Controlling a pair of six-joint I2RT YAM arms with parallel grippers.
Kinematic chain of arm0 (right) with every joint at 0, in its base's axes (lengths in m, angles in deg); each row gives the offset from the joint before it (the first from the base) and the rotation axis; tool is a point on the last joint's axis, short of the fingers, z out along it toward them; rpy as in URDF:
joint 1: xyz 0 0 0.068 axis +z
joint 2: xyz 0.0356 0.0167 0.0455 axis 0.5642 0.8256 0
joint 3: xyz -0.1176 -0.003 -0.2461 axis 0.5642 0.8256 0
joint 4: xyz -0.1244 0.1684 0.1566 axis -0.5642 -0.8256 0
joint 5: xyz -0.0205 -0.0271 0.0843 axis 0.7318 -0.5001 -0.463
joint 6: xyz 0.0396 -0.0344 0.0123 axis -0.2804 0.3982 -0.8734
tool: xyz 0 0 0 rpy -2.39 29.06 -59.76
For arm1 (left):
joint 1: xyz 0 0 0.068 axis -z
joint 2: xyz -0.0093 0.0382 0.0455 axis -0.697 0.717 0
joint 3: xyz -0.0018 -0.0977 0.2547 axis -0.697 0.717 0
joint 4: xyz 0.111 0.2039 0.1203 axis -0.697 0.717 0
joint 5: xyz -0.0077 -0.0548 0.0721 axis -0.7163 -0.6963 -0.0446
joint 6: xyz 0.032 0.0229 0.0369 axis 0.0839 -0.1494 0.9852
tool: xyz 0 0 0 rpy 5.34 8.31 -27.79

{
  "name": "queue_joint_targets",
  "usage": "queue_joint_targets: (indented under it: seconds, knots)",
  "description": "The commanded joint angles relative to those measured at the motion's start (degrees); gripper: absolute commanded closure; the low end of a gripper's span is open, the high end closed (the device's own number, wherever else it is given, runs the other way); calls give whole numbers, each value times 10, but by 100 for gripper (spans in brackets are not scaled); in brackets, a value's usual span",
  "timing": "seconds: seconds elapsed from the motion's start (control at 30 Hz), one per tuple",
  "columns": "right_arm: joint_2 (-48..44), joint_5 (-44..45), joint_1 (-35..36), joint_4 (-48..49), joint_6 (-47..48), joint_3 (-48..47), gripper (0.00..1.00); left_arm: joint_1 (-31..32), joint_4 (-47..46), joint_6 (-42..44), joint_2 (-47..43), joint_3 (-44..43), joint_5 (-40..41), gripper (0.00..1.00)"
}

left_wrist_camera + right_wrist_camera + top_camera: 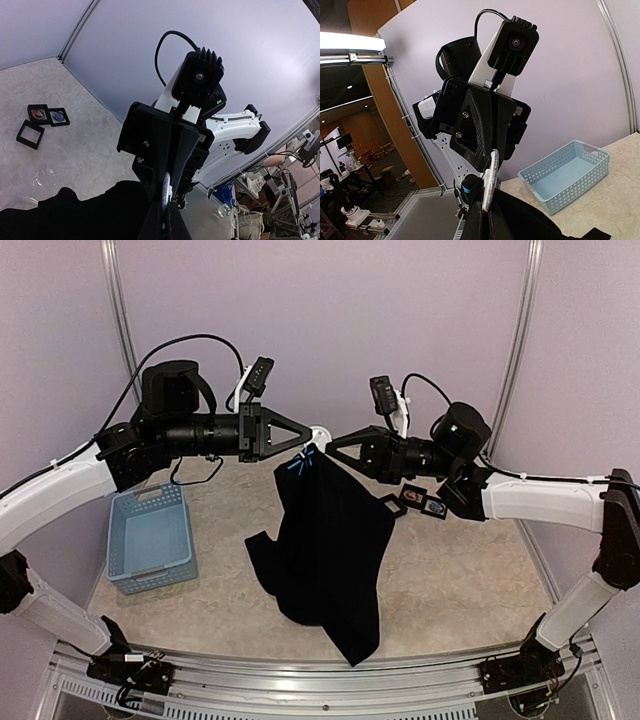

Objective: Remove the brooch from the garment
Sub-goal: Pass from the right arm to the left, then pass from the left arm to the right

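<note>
The table is viewed from high behind its near edge. The left wrist view is aimed closely along the left gripper at the right gripper; the right wrist view is set conversely. The garment is shared by all three.

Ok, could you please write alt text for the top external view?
A black garment hangs between the left arm and the right arm, whose jaws are shut at its neck. A light-blue basket stands left, small black boxes right.

readable text: none | blue mark on garment — too small to read
</note>
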Motion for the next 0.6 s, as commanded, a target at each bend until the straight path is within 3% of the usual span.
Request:
queue_joint_targets:
  seconds: [0.0, 0.07, 0.23, 0.33, 0.57]
  knots:
    - [1, 18, -14, -39, 38, -30, 81, 0, 52, -7, 9, -15, 12, 100]
    - [-5, 22, -23, -79, 52, -32, 66, 0, 93, 7, 8, -29, 47, 100]
    - [-26, 85, -43, -233, 128, -40, 46, -1, 226, 38, 9, -77, 139, 100]
    - [-32, 148, -42, -367, 213, -67, 43, 3, 331, 50, 33, -137, 187, 100]
    - [-58, 233, -23, -427, 296, -48, 41, 6, 531, 17, 114, -234, 262, 100]
